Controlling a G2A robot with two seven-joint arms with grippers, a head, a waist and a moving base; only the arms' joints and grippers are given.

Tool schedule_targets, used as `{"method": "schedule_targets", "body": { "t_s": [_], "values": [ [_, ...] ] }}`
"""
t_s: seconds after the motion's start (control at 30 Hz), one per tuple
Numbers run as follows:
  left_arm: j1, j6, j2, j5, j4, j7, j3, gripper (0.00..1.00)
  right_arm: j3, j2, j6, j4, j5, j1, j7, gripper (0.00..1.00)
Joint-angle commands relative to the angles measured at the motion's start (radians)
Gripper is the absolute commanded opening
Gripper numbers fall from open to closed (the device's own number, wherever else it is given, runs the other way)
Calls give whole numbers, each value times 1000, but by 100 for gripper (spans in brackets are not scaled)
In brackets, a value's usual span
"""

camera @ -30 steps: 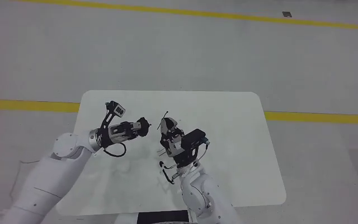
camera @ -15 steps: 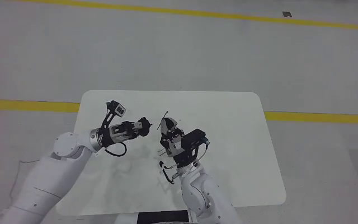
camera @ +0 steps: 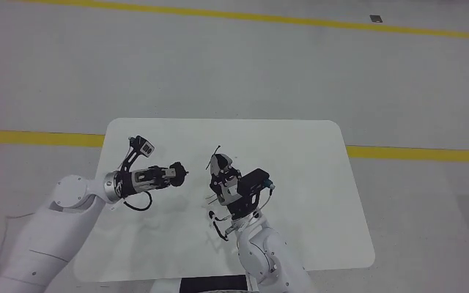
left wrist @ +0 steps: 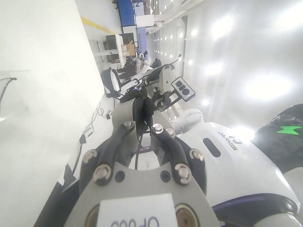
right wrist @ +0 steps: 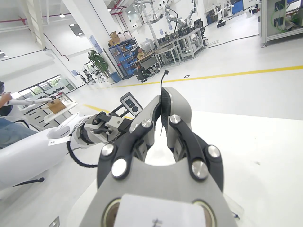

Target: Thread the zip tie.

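Middle of the zip tie point(right wrist: 162, 82) hidden within the pinch of the right gripper point(right wrist: 162, 98)

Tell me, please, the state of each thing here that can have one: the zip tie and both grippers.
zip tie: upright, straight, head on top, not yet threaded.
right gripper: shut on the zip tie, over the table.
left gripper: shut, apart from the zip tie.
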Motion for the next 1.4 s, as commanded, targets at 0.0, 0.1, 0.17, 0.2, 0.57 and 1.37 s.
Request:
{"method": "schedule_targets", "body": {
  "t_s": [0.0,0.1,0.17,0.2,0.57,1.37],
  "values": [
    [2,-3,4,7,5,-18,-10,0,0,0,0,0,0,0,0,0],
    [0,-7,8,0,17,-55,-20,0,0,0,0,0,0,0,0,0],
    [-3,-9,10,-7,23,-79,-21,0,0,0,0,0,0,0,0,0],
    [-6,-9,11,-10,27,-93,-22,0,0,0,0,0,0,0,0,0],
    [-21,-9,16,-14,41,-174,-18,0,-14,0,20,-10,-8,-9,-27,0],
    [-21,-9,16,-14,41,-174,-18,0,-249,60,263,78,-75,57,-240,0]
  ]
}}
